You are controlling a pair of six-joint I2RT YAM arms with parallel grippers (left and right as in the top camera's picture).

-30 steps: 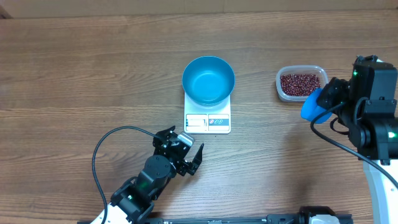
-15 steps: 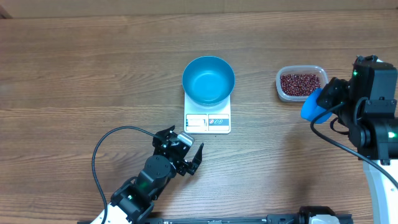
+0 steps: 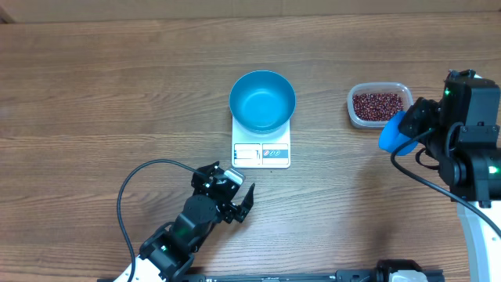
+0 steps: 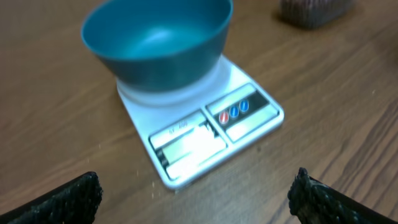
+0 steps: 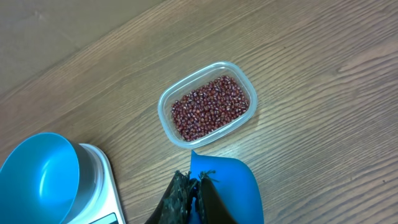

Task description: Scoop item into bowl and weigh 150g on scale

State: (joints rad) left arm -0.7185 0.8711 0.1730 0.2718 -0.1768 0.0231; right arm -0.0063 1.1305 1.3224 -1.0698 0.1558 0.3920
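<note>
The bright blue bowl (image 3: 262, 100) stands empty on the white scale (image 3: 261, 153) at mid-table. The item, dark red-brown beans (image 3: 377, 103), fills a clear tub right of the scale. My right gripper (image 3: 412, 124) hovers just beside the tub's near right corner, shut on the handle of a blue scoop (image 3: 394, 134). In the right wrist view the scoop (image 5: 233, 186) sits below the beans (image 5: 208, 109), held by the gripper (image 5: 196, 186). My left gripper (image 3: 235, 196) is open and empty, in front of the scale (image 4: 205, 134) and bowl (image 4: 155, 37). Its fingers (image 4: 74, 199) frame bare table.
The clear plastic tub (image 5: 166, 102) lies about a hand's width right of the scale. A black cable (image 3: 129, 188) loops through the air beside the left arm. The right arm's body (image 3: 470, 141) stands at the table's right edge.
</note>
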